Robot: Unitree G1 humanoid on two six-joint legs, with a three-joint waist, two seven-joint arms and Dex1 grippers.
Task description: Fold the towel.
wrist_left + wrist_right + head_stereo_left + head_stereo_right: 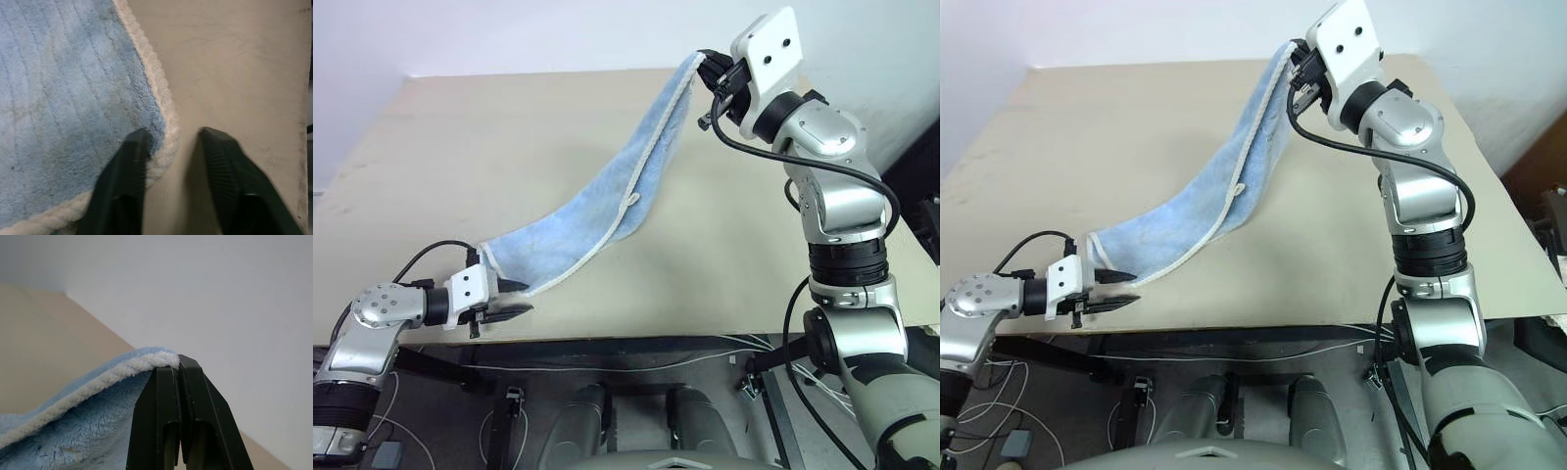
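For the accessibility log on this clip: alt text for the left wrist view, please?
Two black fingers of the left gripper stand apart at a corner of the light blue terry towel; its whitish hem lies between them, one fingertip on the cloth, over the beige table.

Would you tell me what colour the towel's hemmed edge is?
Whitish, bordering the light blue terry towel; clearest in the left wrist view.

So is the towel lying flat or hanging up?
Hanging. The right gripper holds one end of the towel high; the other end rests on the table.
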